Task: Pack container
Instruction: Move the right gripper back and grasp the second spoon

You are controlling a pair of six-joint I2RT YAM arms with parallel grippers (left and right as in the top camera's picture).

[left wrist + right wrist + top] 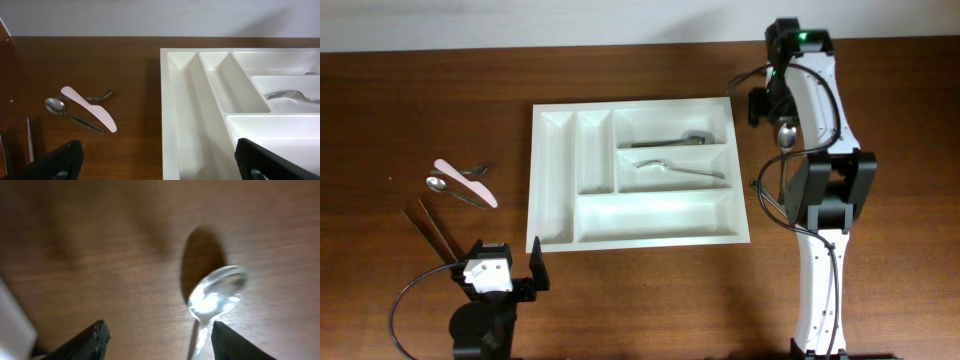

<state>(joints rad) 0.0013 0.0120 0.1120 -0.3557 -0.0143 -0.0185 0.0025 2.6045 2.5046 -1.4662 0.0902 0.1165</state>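
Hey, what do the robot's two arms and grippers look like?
The right arm has white links, black joints, black cables alongside and a green light at its far end. The left arm shows a white block on a black base, with a black cable looping off. The left gripper and right gripper have black, wedge-shaped fingers.

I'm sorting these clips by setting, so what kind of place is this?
Most likely a robotics lab bench staged as a kitchen chore: two robot arms stand at a wooden table, with a white cutlery tray and loose cutlery such as a spoon and a pink knife.
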